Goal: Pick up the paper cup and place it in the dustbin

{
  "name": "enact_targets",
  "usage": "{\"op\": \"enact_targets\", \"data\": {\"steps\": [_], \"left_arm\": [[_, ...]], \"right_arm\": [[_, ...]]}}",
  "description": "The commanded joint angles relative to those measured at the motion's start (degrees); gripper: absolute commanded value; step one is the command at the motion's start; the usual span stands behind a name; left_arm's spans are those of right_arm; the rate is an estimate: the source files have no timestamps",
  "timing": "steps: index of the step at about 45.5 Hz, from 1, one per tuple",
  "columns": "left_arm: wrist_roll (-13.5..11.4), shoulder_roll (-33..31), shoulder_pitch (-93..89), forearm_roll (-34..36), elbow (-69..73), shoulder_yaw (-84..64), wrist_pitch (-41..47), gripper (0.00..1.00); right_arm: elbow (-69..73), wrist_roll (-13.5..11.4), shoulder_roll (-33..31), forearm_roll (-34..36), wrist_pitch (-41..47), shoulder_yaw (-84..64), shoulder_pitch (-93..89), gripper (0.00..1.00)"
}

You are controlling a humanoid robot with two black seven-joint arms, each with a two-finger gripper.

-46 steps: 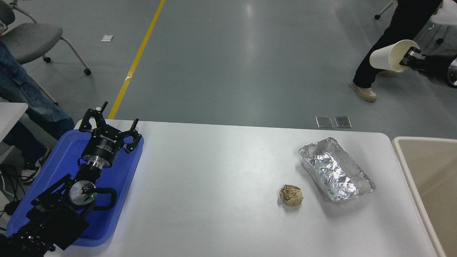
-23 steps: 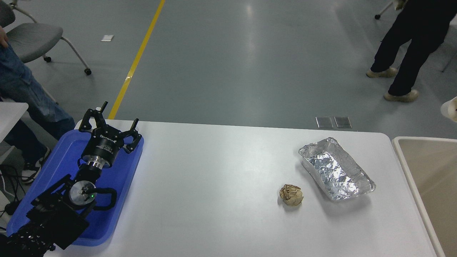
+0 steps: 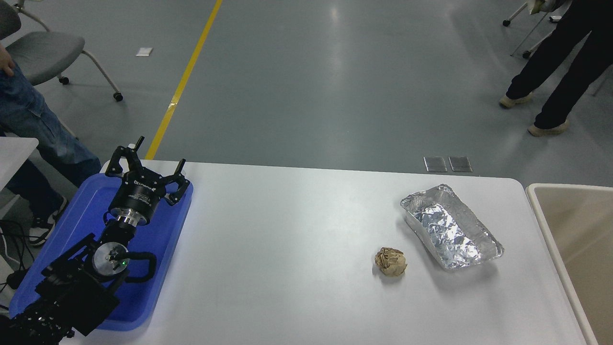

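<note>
The paper cup is out of view, and so is my right gripper. The beige dustbin (image 3: 572, 225) stands off the table's right end, cut by the picture's edge; the part of its inside that shows holds nothing. My left gripper (image 3: 146, 160) is parked at the lower left above the blue tray (image 3: 165, 239), its fingers spread open with nothing between them.
A crinkled silver foil tray (image 3: 450, 227) lies at the table's right, with a crumpled brown paper ball (image 3: 391, 261) just left of its near end. A person in dark trousers (image 3: 558, 72) walks at the top right; another in jeans (image 3: 33, 129) stands at the left by a grey chair (image 3: 43, 52).
The right gripper and the paper cup it held have left the picture at the right edge. The person at the top right has stepped to the right. The left arm has not moved.
</note>
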Motion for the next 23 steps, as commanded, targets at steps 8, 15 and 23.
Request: {"op": "enact_targets", "data": {"steps": [8,15,23], "left_arm": [[0.0,0.0,0.0,0.0,0.0,0.0,0.1,1.00],[0.0,0.0,0.0,0.0,0.0,0.0,0.1,1.00],[0.0,0.0,0.0,0.0,0.0,0.0,0.0,1.00]], "right_arm": [[-2.0,0.0,1.4,-0.3,-0.6,10.2,-8.3,0.00],[-3.2,0.0,1.9,-0.3,-0.7,10.2,-8.9,0.00],[-5.7,0.0,2.2,-0.6,-2.9,10.2,-9.0,1.00]]}}
